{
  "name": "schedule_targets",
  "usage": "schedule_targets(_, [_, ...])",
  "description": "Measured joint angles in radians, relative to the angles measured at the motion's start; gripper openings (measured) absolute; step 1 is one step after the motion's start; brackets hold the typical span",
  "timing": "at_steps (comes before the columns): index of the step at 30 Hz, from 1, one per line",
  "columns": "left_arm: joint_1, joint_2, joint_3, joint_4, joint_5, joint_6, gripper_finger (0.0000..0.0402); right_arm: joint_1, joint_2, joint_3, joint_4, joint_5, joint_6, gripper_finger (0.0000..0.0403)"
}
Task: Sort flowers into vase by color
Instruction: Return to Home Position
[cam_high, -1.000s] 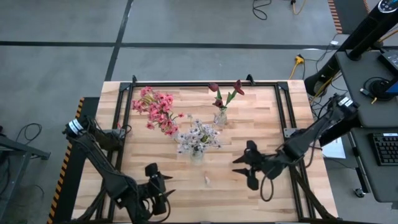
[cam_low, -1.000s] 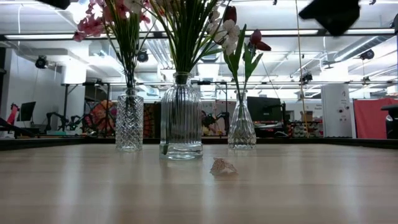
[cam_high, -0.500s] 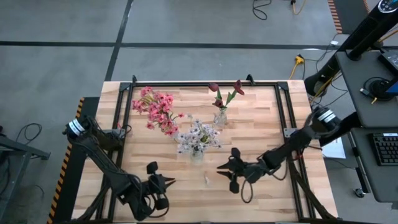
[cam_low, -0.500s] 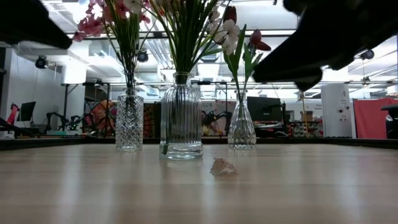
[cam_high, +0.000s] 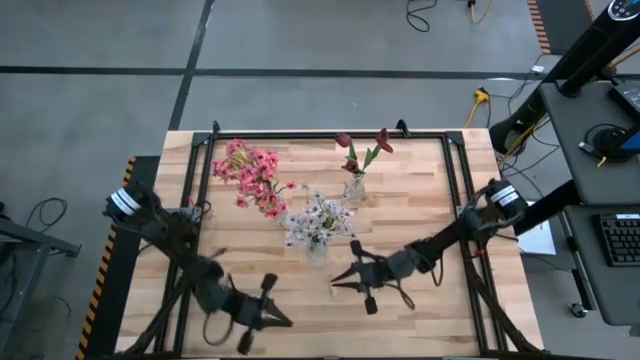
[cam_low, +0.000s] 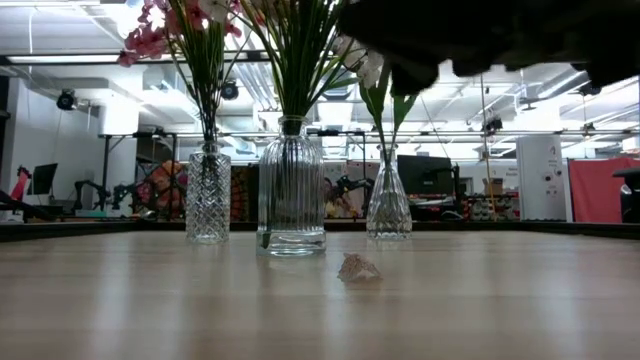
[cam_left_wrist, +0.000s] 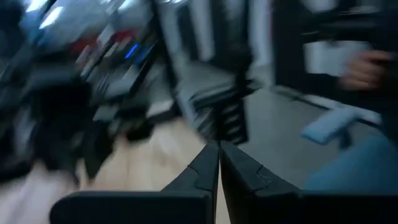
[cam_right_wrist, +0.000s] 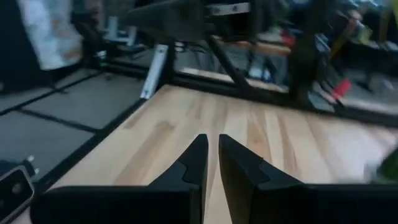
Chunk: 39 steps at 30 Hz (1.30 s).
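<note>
Three glass vases stand on their bases mid-table. One holds pink flowers (cam_high: 250, 175), one holds white-lilac flowers (cam_high: 318, 220), and a small one holds dark red flowers (cam_high: 358, 155). The low view shows the vases in a row (cam_low: 291, 190). My left gripper (cam_high: 275, 318) hangs near the table's near edge, level and shut, with nothing between its fingers (cam_left_wrist: 219, 149). My right gripper (cam_high: 338, 282) hovers just on the near side of the white-lilac vase, pointing toward the table's left. Its fingers are shut to a narrow slit (cam_right_wrist: 210, 142), with nothing between them.
A small pale fallen blossom (cam_low: 358, 268) lies on the wood on the near side of the vases. A black metal frame (cam_high: 330, 133) runs along the table's far and side edges. Bare wood stretches along the near edge and the right part of the table.
My right gripper has come down and gone toward the table's left edge, tipping level and shutting. My left gripper has risen a little, swung round to level and shut. The vases and flowers have stayed put.
</note>
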Motion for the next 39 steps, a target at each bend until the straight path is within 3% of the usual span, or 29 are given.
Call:
schedule_targets(2, [0.027, -0.051, -0.070, 0.064, 0.125, 0.123, 0.0000, -0.025, -0.027, -0.003, -0.002, -0.078, -0.066, 0.0031])
schedule_targets(7, [0.031, -0.306, -0.252, 0.036, 0.171, 0.140, 0.0000, -0.049, -0.145, -0.044, 0.001, -0.149, -0.211, 0.0031])
schedule_targets(10, [-0.021, -0.495, -0.327, -0.054, 0.147, 0.104, 0.0000, -0.047, -0.255, -0.115, -0.001, -0.144, -0.252, 0.0031])
schedule_targets(12, [-0.053, -0.615, -0.359, -0.173, 0.040, 0.078, 0.0000, -0.047, -0.343, -0.179, 0.000, -0.129, -0.260, 0.0031])
schedule_targets(15, [-0.067, -0.746, -0.374, -0.330, -0.114, 0.089, 0.0000, -0.065, -0.477, -0.271, 0.003, -0.111, -0.260, 0.0031])
schedule_targets(17, [-0.050, -0.811, -0.370, -0.398, -0.148, 0.152, 0.0000, -0.093, -0.561, -0.308, 0.000, -0.112, -0.257, 0.0031])
schedule_targets(21, [0.019, -0.906, -0.306, -0.467, -0.055, 0.349, 0.0000, -0.216, -0.699, -0.321, -0.002, -0.257, -0.231, 0.0031])
schedule_targets(23, [0.068, -0.940, -0.229, -0.624, 0.029, 0.359, 0.0000, -0.294, -0.748, -0.302, -0.049, -0.356, -0.195, 0.0031])
schedule_targets(26, [0.116, -0.956, -0.101, -0.977, 0.153, 0.239, 0.0000, -0.386, -0.807, -0.280, -0.142, -0.436, -0.166, 0.0031])
schedule_targets(29, [0.112, -0.944, -0.006, -1.161, 0.277, 0.045, 0.0000, -0.439, -0.858, -0.283, -0.200, -0.489, -0.136, 0.0031])
schedule_targets(31, [0.099, -0.930, 0.021, -1.295, 0.280, -0.157, 0.0000, -0.454, -0.898, -0.290, -0.247, -0.504, -0.131, 0.0031])
schedule_targets(34, [0.086, -0.891, 0.020, -1.472, 0.196, -0.483, 0.0000, -0.458, -0.959, -0.297, -0.337, -0.502, -0.133, 0.0031])
schedule_targets(36, [0.077, -0.877, -0.021, -1.496, 0.160, -0.578, 0.0000, -0.458, -0.999, -0.298, -0.383, -0.500, -0.139, 0.0031])
schedule_targets(39, [0.072, -0.867, -0.122, -1.302, 0.191, -0.478, 0.0000, -0.459, -1.064, -0.298, -0.443, -0.507, -0.158, 0.0031])
